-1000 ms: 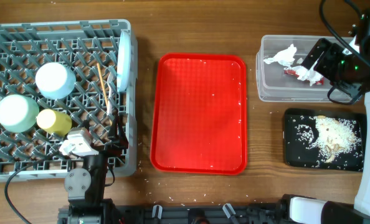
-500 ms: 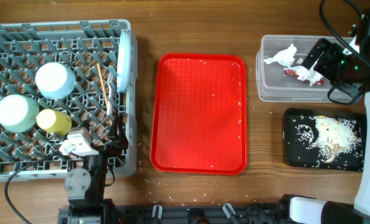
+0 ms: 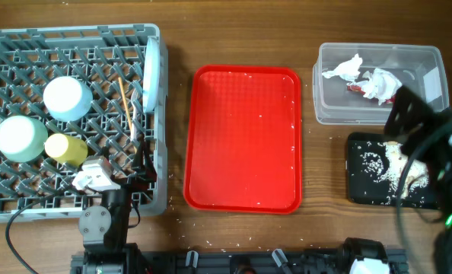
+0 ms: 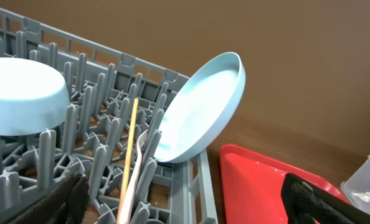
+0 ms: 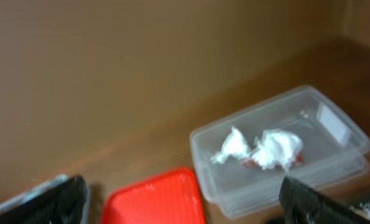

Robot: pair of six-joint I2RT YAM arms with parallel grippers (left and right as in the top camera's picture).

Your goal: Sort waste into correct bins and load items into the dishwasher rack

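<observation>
Fingers spread wide on the right gripper (image 5: 185, 202), nothing between them. Just beyond sits the clear tub (image 5: 235, 186), thin glossy plastic, holding two crumpled tissues (image 5: 260, 148) with a shiny red wrapper (image 5: 250, 163) tucked beneath. From above, that arm shows as a blur over the black tray (image 3: 363, 190), where rice (image 3: 412, 171) lies in a loose, grainy heap. The sorting looks all but done, so the thing now is height: stay clear of the tub's flimsy rim and don't sweep the rice off that shallow tray.

Over to the left gripper (image 4: 188, 199): also spread, also empty, low over the grey rack (image 4: 185, 186). A smooth blue plate (image 4: 200, 115) leans on edge among the pegs, with a slim wooden chopstick (image 4: 130, 149) and a white fork (image 4: 135, 168) alongside.
</observation>
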